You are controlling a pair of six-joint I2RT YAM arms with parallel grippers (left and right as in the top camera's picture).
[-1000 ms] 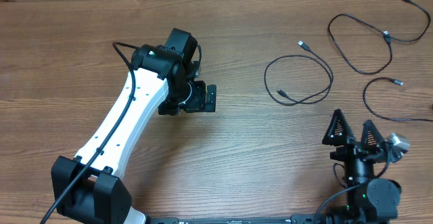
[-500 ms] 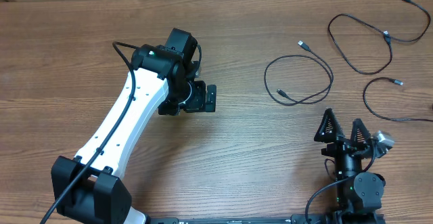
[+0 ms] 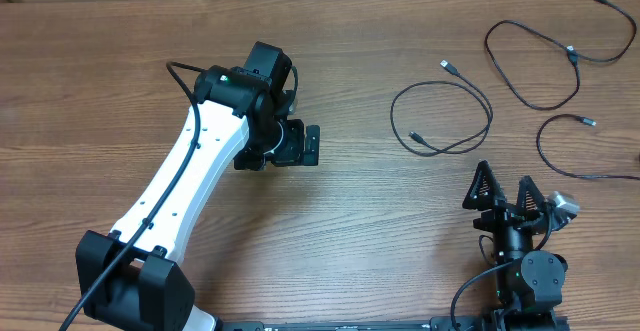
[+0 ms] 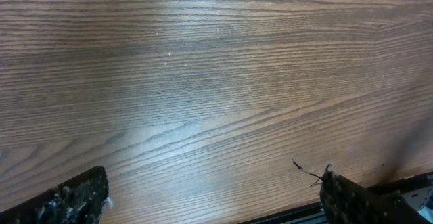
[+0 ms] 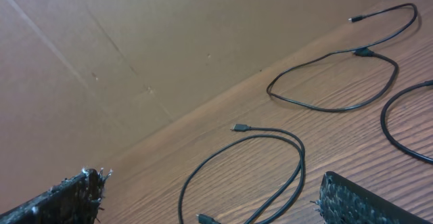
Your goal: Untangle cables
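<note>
Three thin black cables lie apart on the right half of the wooden table. One is a loop (image 3: 441, 117) (image 5: 252, 162) near the middle. A longer one (image 3: 533, 63) (image 5: 336, 82) curls at the back right. The third (image 3: 572, 152) (image 5: 398, 124) arcs along the right edge. My right gripper (image 3: 505, 193) (image 5: 213, 200) stands open near the front edge, short of the middle loop and touching no cable. Over bare wood left of centre, my left gripper (image 3: 310, 145) (image 4: 213, 197) is open and holds nothing.
A brown cardboard wall (image 5: 169, 41) rises behind the table's far edge. The white left arm (image 3: 185, 181) reaches diagonally from the front left corner. A black rail (image 3: 340, 324) runs along the front edge.
My right gripper has shifted a little to the left and turned slightly. The left arm and all three cables have stayed where they were.
</note>
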